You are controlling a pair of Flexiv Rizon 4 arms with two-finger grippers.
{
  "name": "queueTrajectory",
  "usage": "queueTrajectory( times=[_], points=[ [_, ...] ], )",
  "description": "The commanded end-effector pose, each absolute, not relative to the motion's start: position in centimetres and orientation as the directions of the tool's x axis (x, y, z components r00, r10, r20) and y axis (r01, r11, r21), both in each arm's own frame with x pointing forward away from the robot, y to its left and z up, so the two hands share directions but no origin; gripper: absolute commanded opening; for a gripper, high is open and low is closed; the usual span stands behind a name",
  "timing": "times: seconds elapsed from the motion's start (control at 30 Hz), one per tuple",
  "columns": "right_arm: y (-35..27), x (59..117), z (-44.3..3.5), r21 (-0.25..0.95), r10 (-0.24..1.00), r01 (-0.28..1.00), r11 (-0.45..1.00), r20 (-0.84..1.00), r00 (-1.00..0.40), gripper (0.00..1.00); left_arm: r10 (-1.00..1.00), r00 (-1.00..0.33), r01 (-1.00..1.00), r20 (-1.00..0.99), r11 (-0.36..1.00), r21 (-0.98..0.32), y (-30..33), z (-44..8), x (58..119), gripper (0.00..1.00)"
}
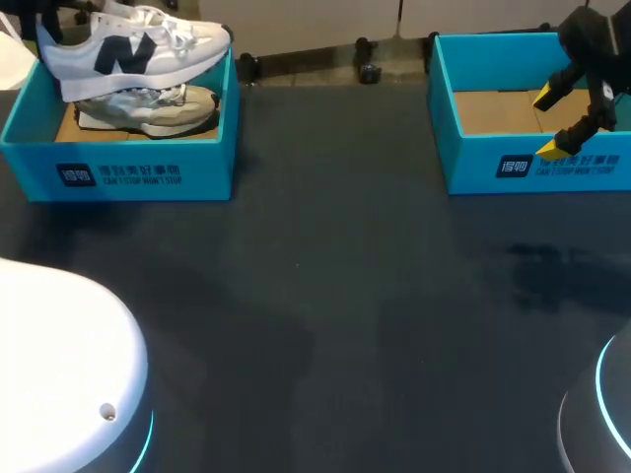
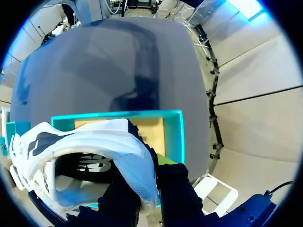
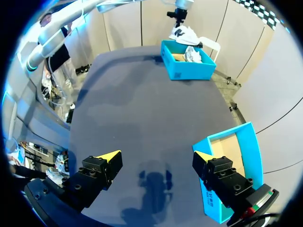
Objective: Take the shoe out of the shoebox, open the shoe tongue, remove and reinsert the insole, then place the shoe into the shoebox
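Note:
A white shoe with a navy letter (image 1: 138, 49) hangs just above the left teal shoebox (image 1: 118, 172). My left gripper (image 2: 150, 189) is shut on its heel collar, one finger inside the shoe (image 2: 85, 156) and one outside. A second, grey shoe (image 1: 148, 106) lies inside that box. My right gripper (image 1: 550, 122) is open and holds nothing. It hovers over the front wall of the right teal shoebox (image 1: 532, 168), whose cardboard floor is bare. In the right wrist view the right gripper (image 3: 156, 158) spreads wide above the dark table, with that box (image 3: 236, 142) beside one finger.
The dark table (image 1: 345, 296) stretches between the two boxes. A white rounded robot part sits at the near left (image 1: 59, 374) and a dark grey one at the near right (image 1: 601, 414).

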State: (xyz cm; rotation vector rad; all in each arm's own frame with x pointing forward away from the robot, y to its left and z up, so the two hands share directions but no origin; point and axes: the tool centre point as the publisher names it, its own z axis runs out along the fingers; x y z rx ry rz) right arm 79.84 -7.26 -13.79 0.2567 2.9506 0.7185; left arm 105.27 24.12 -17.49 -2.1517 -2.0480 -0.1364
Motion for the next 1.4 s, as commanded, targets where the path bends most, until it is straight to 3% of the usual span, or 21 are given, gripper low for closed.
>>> queueTrajectory(
  times=[0.03,0.47,1.4],
  points=[
    [-7.2,80.0,-13.8,0.460,0.185,0.142,0.876,-0.049,-0.982,1.00,0.980,0.048,0.999,0.194,-0.045,-0.017,23.0,-16.3,103.0,0.00],
    [-7.2,80.0,-13.8,0.460,0.185,0.142,0.876,-0.049,-0.982,1.00,0.970,-0.061,0.996,0.237,0.044,0.077,18.2,-14.3,97.3,0.00],
    [-7.2,80.0,-13.8,0.460,0.185,0.142,0.876,-0.049,-0.982,1.00,0.962,-0.038,0.993,0.269,0.008,0.114,6.2,-15.6,85.6,0.00]
  ],
)
